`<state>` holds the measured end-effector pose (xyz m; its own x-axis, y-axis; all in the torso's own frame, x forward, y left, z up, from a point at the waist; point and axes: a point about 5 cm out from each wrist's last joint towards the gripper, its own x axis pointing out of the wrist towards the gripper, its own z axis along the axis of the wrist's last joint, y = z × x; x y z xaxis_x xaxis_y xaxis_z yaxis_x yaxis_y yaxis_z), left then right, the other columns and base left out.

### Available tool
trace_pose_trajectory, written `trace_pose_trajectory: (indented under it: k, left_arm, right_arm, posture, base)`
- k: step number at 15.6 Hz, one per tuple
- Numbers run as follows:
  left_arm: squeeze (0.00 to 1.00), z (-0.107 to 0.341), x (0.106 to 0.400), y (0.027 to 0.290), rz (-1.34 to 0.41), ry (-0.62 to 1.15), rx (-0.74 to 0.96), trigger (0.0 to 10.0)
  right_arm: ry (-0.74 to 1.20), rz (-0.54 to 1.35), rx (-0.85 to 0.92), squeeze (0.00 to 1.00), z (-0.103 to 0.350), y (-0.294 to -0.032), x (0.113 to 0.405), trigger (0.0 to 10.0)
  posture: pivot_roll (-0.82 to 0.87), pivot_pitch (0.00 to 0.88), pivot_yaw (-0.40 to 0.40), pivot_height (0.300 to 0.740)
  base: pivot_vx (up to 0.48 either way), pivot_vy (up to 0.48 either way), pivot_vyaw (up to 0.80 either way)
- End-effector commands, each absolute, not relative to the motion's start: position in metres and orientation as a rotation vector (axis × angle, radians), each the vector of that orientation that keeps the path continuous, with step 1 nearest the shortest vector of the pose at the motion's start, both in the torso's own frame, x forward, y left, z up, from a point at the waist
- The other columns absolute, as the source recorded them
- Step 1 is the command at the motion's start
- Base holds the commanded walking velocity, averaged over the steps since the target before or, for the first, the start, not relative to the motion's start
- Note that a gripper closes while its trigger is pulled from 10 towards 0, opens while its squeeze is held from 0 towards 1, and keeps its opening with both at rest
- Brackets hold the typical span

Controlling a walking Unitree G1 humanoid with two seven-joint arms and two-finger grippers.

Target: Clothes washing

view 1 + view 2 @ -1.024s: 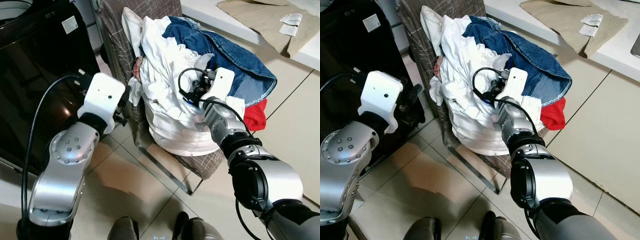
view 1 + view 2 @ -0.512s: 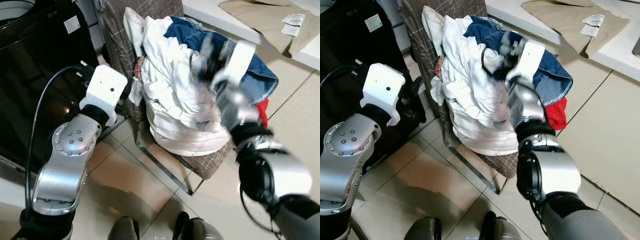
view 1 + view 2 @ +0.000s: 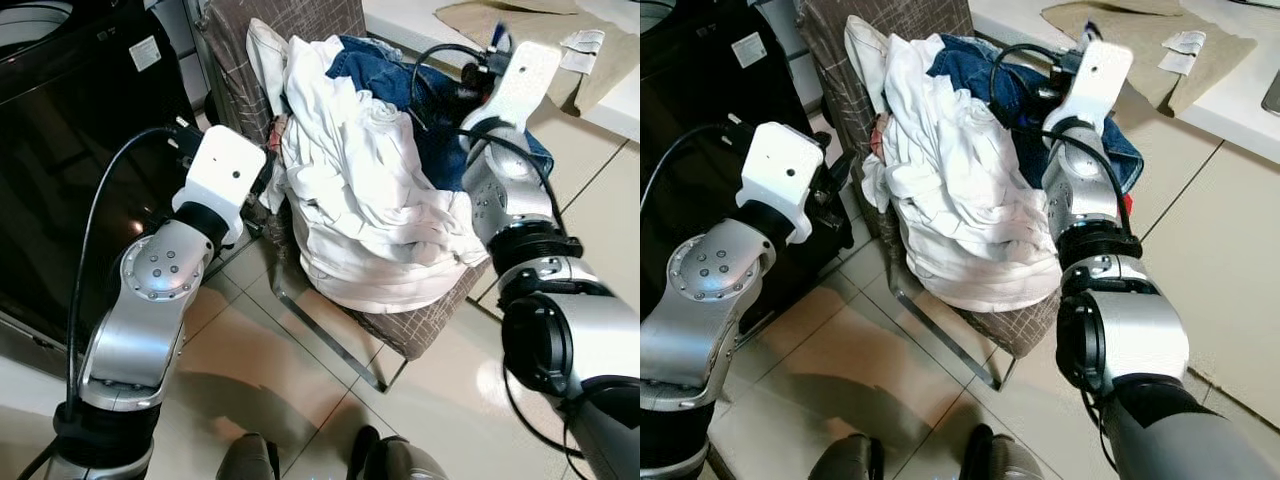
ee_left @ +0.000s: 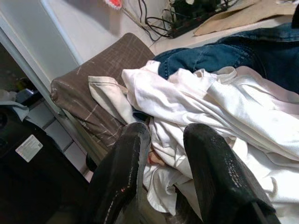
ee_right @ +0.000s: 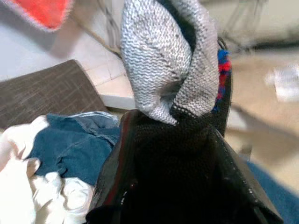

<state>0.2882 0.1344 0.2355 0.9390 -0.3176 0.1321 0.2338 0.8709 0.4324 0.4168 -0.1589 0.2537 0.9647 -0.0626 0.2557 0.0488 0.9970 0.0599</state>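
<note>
A brown checked chair [image 3: 400, 325] stands on the tiled floor [image 3: 300, 390], and a big pile of laundry lies on its seat and against its back. Most of the pile is white clothes [image 3: 360, 215], crumpled and lying just short of the front edge of the seat. Behind them lie blue jeans [image 3: 440, 120], partly covered by the white pieces.

The right gripper [image 5: 175, 140] is raised above the far side of the pile, over the jeans and near the edge of the white counter [image 3: 420, 25]. Its fingers are pressed together on a grey knitted sock [image 5: 168, 60], which stands up out of the grip, folded over at the top. The lower part of the sock is dark, and a little red and blue shows at one edge. In the head views the sock is too small to make out behind the white wrist housing.

The left gripper [image 4: 163, 154] hangs just beside the near-left side of the chair, between it and the black washing machine [image 3: 70, 150]. Its two black fingers [image 4: 124, 172] are spread apart with nothing between them, and they point toward the white clothes without touching them, as far as can be seen.

On the counter lies a beige cloth [image 3: 530, 30] with a small piece of white paper [image 3: 580, 45] on top.
</note>
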Motion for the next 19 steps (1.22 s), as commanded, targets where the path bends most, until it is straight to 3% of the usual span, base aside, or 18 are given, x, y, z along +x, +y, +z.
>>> trace_pose_trajectory:
  k: [1, 5, 7, 10, 12, 15, 19]
  left_arm:
    - [0.00, 0.237, 0.290, 0.135, -0.259, -0.216, 0.425, 10.0]
    - [0.00, 0.214, 0.299, 0.144, 0.008, -0.167, 0.221, 10.0]
    - [0.00, 0.199, 0.301, 0.148, 0.073, -0.128, 0.216, 10.0]
    - [0.00, 0.169, 0.295, 0.164, 0.137, -0.107, 0.303, 10.0]
    - [0.00, 0.154, 0.288, 0.177, 0.208, -0.071, 0.231, 10.0]
    - [0.00, 0.159, 0.300, 0.162, 0.200, -0.114, 0.290, 10.0]
    - [0.00, 0.172, 0.312, 0.139, 0.088, -0.184, 0.341, 10.0]
  right_arm:
    - [-0.305, -0.012, -0.004, 0.00, 0.263, -0.151, 0.417, 0.0]
    - [-0.258, 0.148, -0.027, 0.00, 0.228, -0.126, 0.409, 0.0]
    - [-0.215, 0.231, -0.050, 0.00, 0.199, -0.116, 0.399, 0.0]
    - [-0.166, 0.329, -0.084, 0.00, 0.160, -0.121, 0.381, 0.0]
    - [-0.188, 0.350, -0.088, 0.00, 0.150, -0.126, 0.369, 0.0]
    - [-0.193, 0.418, -0.089, 0.00, 0.134, -0.119, 0.353, 0.0]
    - [-0.196, 0.434, -0.093, 0.00, 0.136, -0.113, 0.353, 0.0]
  posture:
    - [0.16, 0.062, -0.018, 0.740]
    - [0.14, 0.043, -0.049, 0.740]
    - [0.14, 0.030, -0.066, 0.740]
    - [0.12, 0.006, -0.082, 0.740]
    - [0.10, 0.000, -0.085, 0.740]
    - [0.08, 0.000, -0.082, 0.740]
    - [0.06, 0.000, -0.057, 0.740]
  base:
    - [0.000, 0.000, 0.00]
    - [0.000, 0.000, 0.57]
    - [0.000, 0.000, 0.70]
    - [0.000, 0.000, 0.65]
    - [0.000, 0.000, 0.63]
    - [0.000, 0.000, 0.62]
    - [0.094, -0.074, 0.58]
